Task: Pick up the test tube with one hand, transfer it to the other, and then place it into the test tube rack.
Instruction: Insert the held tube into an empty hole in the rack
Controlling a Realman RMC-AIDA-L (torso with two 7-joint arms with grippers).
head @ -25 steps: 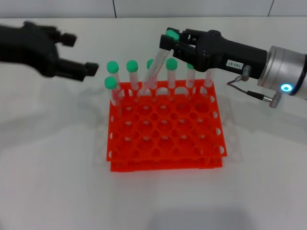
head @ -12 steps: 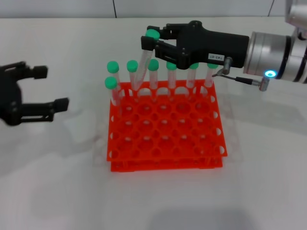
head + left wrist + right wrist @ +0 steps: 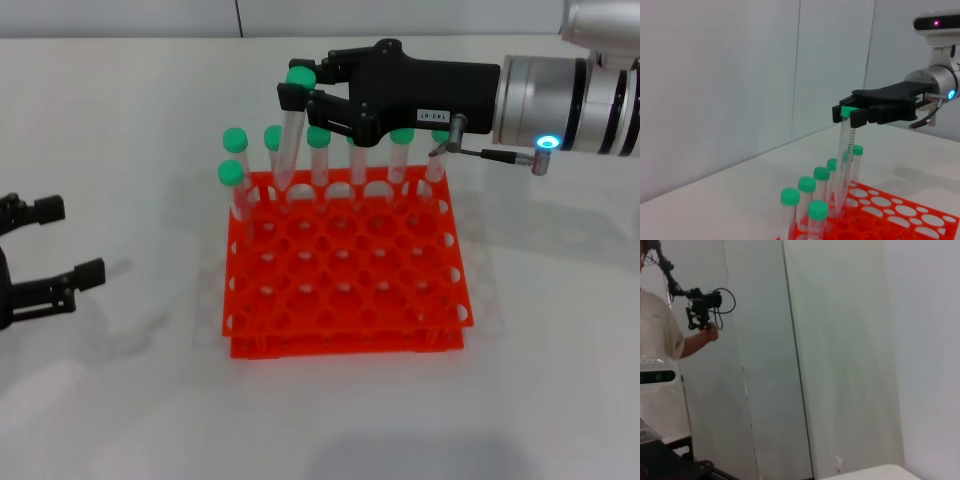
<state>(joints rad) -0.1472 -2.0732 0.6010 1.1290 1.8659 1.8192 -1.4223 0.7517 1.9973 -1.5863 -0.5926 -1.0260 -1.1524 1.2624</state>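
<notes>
The tube (image 3: 291, 130) hangs nearly upright in the right tool (image 3: 300, 93), which is clamped on it just under its green cap; the lower tip sits at a hole in the second-farthest row of the rack (image 3: 345, 290), directly below that tool. Other green-capped tubes (image 3: 319, 158) stand in the far row on either side of it, with one more just nearer. The left tool (image 3: 60, 242) hovers over the white surface (image 3: 130, 400), well apart from the rack, fingers spread wide, holding nothing.
</notes>
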